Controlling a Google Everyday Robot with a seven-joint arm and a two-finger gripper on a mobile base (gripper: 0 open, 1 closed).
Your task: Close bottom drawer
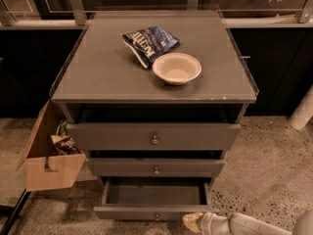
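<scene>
The bottom drawer (151,212) of the grey-brown cabinet is pulled out, its empty inside showing. Its small metal knob (156,217) sits at the front's centre, near the frame's lower edge. My gripper (193,223) is at the bottom of the view, just right of the knob and against the drawer's front. The white arm (244,225) reaches in from the lower right.
The top drawer (154,136) and middle drawer (155,168) stand slightly out. On the cabinet top (98,67) lie a blue chip bag (149,42) and a white bowl (176,68). An open cardboard box (49,155) stands at the left. A white post (303,109) stands at the right.
</scene>
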